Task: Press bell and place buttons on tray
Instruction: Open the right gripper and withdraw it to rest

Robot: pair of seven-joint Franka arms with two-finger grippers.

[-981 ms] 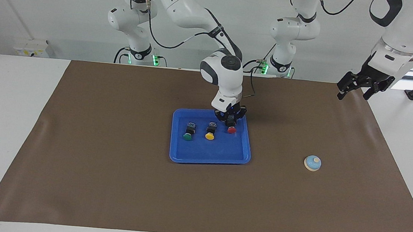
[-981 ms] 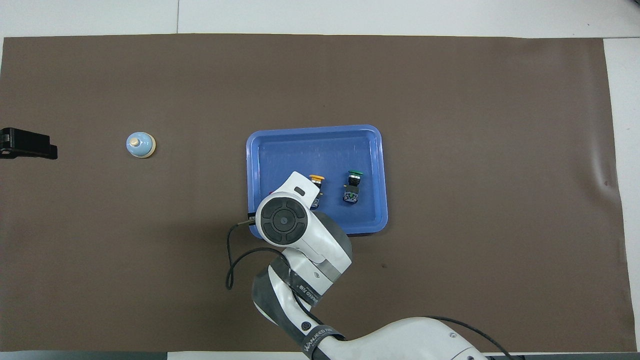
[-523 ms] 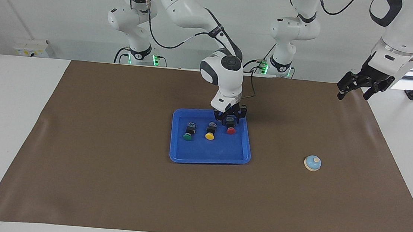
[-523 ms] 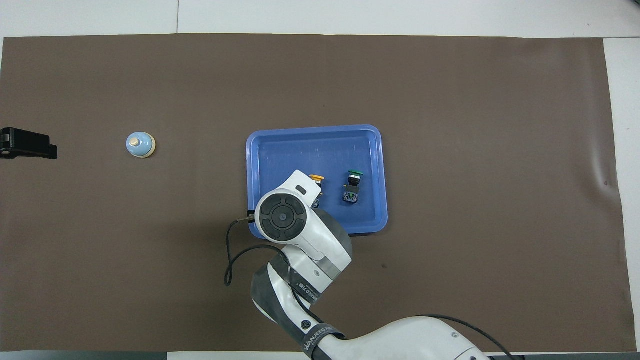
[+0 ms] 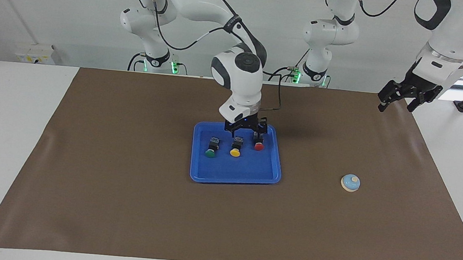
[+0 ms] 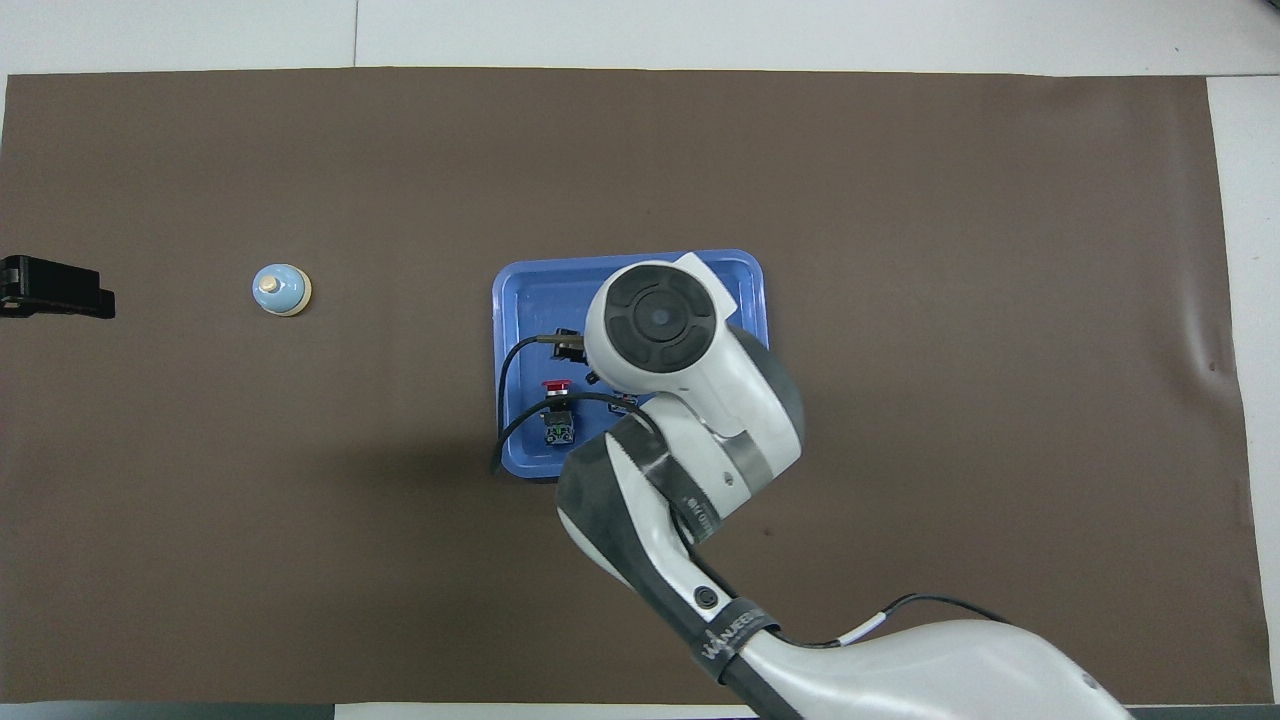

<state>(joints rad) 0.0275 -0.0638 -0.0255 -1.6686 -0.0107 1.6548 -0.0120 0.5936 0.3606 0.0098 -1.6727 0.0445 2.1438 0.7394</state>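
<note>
Three buttons (image 5: 235, 145) already lie in the blue tray (image 5: 267, 180), the right tool (image 5: 244, 132) hangs released above, bell (image 5: 351, 182) at three o'clock.

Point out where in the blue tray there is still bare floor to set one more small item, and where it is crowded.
Free: the tray floor between the row of buttons and the rim farthest from the robots. Crowded: the nearer strip, where the green button, yellow button and red button lie under the open right hand.

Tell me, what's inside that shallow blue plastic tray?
Three push-buttons lie in the blue tray: green-capped, yellow-capped and red-capped. The right claw hangs open above them. From overhead its arm hides the green and yellow ones.
</note>
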